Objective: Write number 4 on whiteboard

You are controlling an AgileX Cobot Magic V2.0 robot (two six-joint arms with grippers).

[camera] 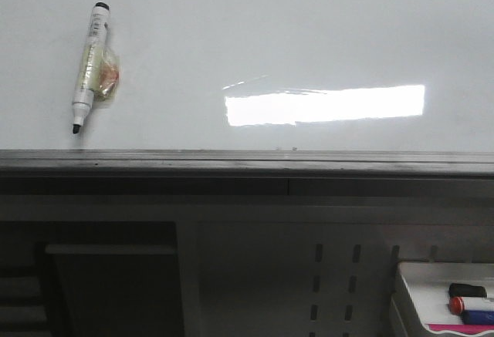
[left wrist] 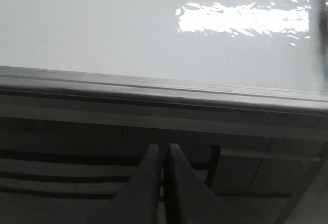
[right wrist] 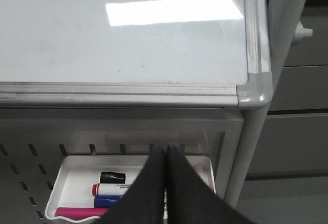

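Whiteboard (camera: pixel 255 52) stands bare of any stroke, glare across its middle, grey rail along its lower edge. A marker (camera: pixel 91 65) clings to its upper left, tip down. Below, both grippers, left (left wrist: pixel 163 155) and right (right wrist: pixel 166 152), have their jaws pressed together, holding nothing. A tray (right wrist: pixel 205 165) of markers sits beneath the right one.

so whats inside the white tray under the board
In the tray: a black cap, a red-capped white marker, a blue marker and a pink item. The shut right pincer covers the tray's middle, so anything there is hidden.
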